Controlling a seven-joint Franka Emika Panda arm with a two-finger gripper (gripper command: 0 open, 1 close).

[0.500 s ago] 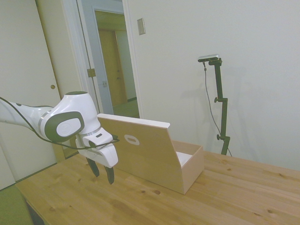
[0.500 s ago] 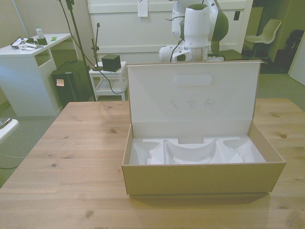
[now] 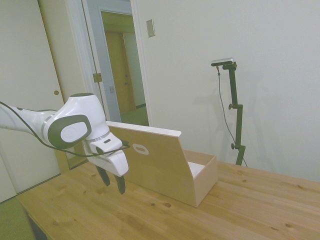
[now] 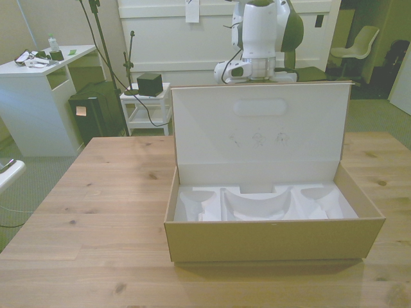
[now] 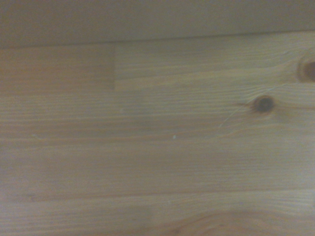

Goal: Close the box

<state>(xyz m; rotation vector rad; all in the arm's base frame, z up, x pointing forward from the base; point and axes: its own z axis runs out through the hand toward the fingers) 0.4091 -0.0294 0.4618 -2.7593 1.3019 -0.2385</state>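
You have one cardboard box [image 4: 273, 237] on the wooden table [image 4: 103, 212], sitting toward the front view's right, and it is open: its single hinged lid [image 4: 260, 131] stands nearly upright along the side nearest the robot. In the side view the lid [image 3: 150, 162] shows its plain outer face with one oval handle cutout [image 3: 140, 149]. Inside the box you can see one white moulded insert [image 4: 260, 205] with several shaped recesses; nothing lies in any of them. One gripper [image 3: 114, 184] hangs just behind the lid's outer face, above the tabletop, its two dark fingers [image 3: 121, 186] pointing down with a small gap between them, holding nothing. From the front, the lid hides the gripper and only the white arm [image 4: 260, 35] rises above the lid's top edge. The wrist view gives you bare wood grain [image 5: 157, 147] with one dark knot [image 5: 263, 103] clearly in frame, and a plain strip of the box along the top.
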